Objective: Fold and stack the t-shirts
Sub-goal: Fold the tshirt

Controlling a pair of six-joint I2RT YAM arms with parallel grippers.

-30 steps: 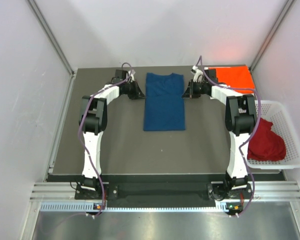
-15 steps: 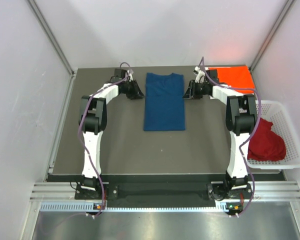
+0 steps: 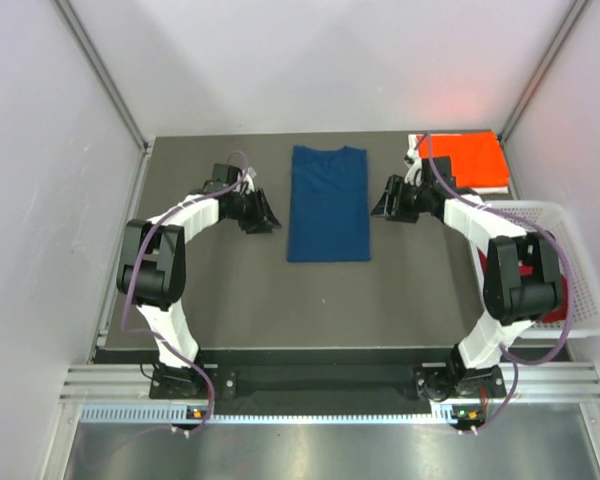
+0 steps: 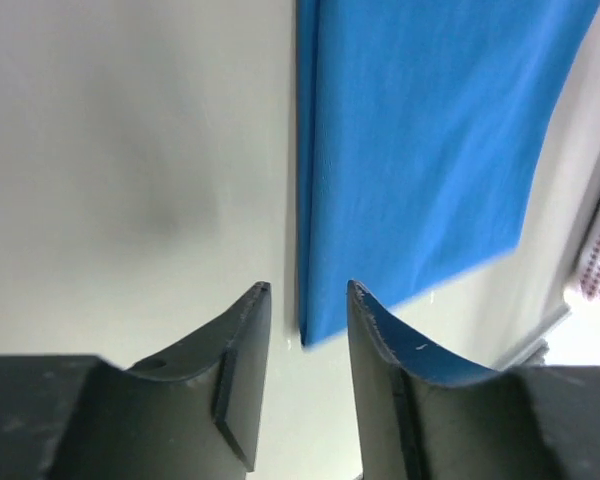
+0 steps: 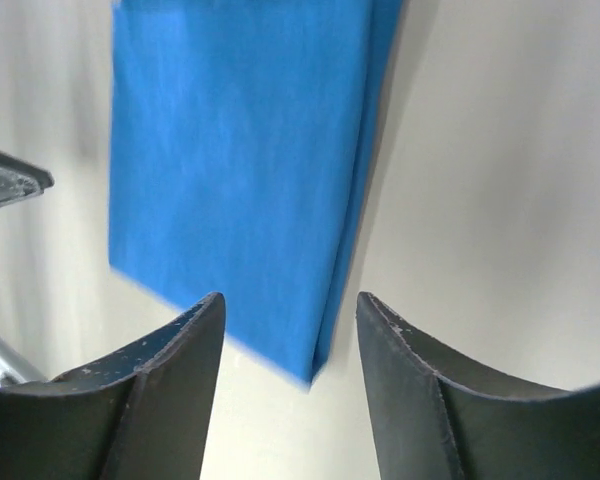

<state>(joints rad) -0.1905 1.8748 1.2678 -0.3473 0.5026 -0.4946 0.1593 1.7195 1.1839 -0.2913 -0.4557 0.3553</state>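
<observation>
orange t-shirt (image 3: pixel 470 160) shows only in the top view.

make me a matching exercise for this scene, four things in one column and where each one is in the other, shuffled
1 blue shirt
2 orange shirt
3 basket
4 left gripper

a far right corner
b middle of the table
c just left of the blue shirt
d along the right side

Pairs: 1-b, 2-a, 3-d, 4-c
</observation>
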